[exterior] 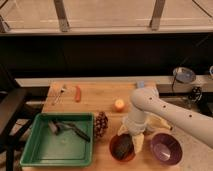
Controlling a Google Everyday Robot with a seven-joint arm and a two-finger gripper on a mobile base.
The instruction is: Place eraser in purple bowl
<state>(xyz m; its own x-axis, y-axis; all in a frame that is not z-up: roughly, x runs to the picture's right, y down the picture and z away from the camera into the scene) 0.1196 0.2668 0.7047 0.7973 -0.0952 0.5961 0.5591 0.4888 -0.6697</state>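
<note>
Camera view: gripper [131,134] hung low over the orange bowl [112,151], lower centre of frame; it was part open. Eraser [121,146] lay inside the orange bowl, right under the gripper. Purple bowl [165,148] stood just beside it, lower right. Green tray [55,147] lower left; pinecone [101,125] between tray and orange bowl.

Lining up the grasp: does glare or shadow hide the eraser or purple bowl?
Camera view: no glare hides either; the gripper hangs over the orange bowl, the dark eraser inside stands out against orange; purple bowl has just a small shiny patch inside.
</note>
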